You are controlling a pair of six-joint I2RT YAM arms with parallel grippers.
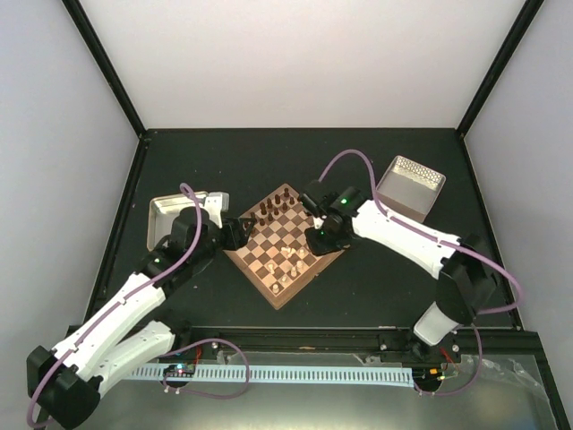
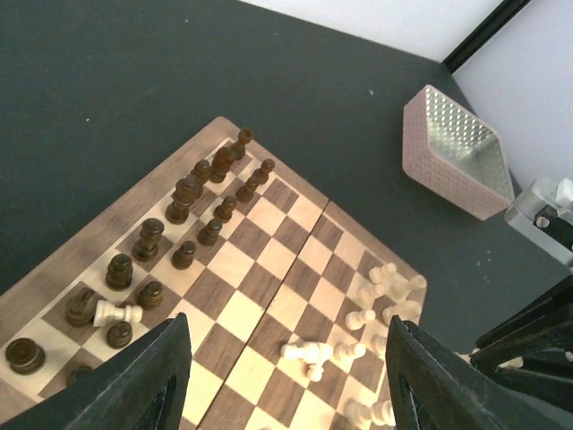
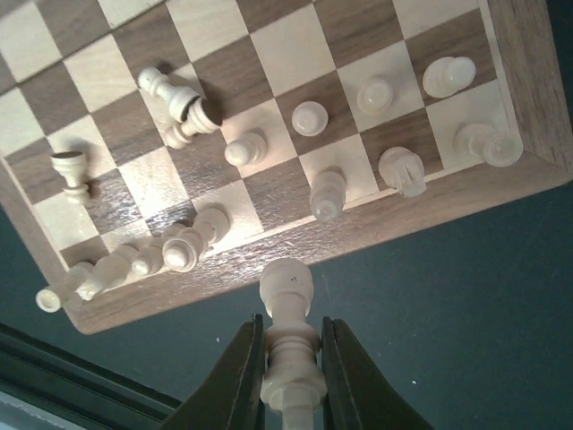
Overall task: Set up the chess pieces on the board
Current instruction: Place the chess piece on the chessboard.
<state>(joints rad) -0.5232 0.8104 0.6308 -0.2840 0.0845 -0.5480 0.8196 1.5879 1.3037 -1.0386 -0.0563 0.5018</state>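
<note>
The board (image 1: 285,244) lies diagonally between both arms. Dark chess pieces (image 2: 188,193) stand in two rows along its far left side. A pale one (image 2: 116,313) lies toppled among them. More pale chess pieces (image 2: 318,352) lie or stand at the opposite end. My left gripper (image 2: 286,394) hangs open above the board's left side, holding nothing. My right gripper (image 3: 291,324) is shut on a pale piece (image 3: 286,287), just outside the board's rim (image 3: 358,228). Several pale pieces (image 3: 310,116) stand near that rim and others (image 3: 179,98) lie on their sides.
A pinkish bin (image 1: 410,186) with a perforated metal inside stands right of the board. A shallow metal tray (image 1: 166,210) sits at the left, partly under my left arm. A black rail (image 1: 304,340) runs along the near table edge.
</note>
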